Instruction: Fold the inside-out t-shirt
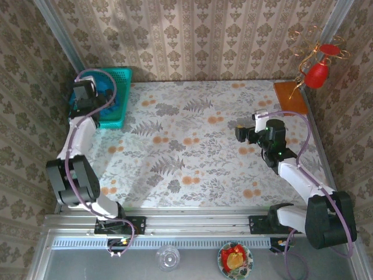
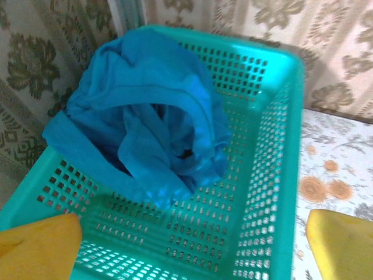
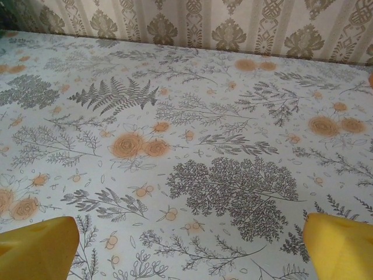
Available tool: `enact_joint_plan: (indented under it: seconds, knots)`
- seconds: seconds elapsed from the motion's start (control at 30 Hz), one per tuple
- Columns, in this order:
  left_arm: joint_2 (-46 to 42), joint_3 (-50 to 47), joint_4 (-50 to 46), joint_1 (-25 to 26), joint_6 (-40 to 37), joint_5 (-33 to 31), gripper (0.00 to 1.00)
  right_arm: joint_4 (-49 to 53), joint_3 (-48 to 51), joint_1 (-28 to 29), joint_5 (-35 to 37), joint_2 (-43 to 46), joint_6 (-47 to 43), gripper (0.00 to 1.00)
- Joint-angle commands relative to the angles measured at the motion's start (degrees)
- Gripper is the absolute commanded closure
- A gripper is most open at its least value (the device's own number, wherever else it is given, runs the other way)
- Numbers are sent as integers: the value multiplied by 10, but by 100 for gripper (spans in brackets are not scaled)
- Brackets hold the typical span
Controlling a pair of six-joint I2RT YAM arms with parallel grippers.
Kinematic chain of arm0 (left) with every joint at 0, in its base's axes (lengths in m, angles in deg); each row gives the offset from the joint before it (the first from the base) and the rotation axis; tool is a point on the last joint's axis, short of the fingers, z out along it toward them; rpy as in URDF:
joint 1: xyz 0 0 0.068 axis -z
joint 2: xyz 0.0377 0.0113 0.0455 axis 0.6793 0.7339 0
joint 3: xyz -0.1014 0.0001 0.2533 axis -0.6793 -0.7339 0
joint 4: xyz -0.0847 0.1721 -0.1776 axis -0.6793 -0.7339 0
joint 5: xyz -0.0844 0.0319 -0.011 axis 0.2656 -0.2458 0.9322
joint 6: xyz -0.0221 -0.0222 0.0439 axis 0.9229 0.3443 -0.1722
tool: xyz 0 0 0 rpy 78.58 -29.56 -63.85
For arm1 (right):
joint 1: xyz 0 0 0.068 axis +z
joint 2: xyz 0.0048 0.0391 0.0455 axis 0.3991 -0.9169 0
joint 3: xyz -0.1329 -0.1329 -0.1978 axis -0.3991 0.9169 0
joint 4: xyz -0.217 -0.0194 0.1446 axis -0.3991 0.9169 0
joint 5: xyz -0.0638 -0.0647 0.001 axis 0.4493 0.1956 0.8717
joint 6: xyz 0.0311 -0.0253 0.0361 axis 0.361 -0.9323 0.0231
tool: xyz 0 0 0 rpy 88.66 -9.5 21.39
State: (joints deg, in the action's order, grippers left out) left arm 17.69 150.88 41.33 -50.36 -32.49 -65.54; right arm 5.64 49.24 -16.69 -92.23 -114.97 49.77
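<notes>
Left gripper [image 2: 192, 239] and right gripper [image 3: 189, 245] gape wide, empty; one t-shirt [image 2: 145, 111] lies in one basket [image 2: 284, 122].

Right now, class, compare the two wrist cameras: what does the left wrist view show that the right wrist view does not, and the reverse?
Left wrist: the teal-blue t-shirt crumpled in the green mesh basket, ahead of the open left gripper. Right wrist: a wide stretch of floral table ahead of the open right gripper. Both: yellow fingertips at the bottom corners, some of that table, patterned wallpaper behind.
</notes>
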Motion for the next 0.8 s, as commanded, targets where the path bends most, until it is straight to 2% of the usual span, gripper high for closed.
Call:
enact_joint_plan:
  seconds: [0.0,0.2,0.3,0.43,0.63,0.77]
  knots:
    - [70,72,-111,-38,63,36,2,20,-21,9,14,13,-8,0]
    - [207,214,-205,-66,99,74,7,17,-12,29,27,16,0,0]
    - [251,268,-222,-67,110,77,15,20,-8,39,37,23,-1,0]
    - [316,350,-266,-67,120,74,32,14,4,46,50,37,-2,0]
    - [394,452,-314,-66,133,74,37,33,12,48,67,66,-10,0]
    - [446,515,-336,-66,137,81,46,42,14,48,77,86,-16,0]
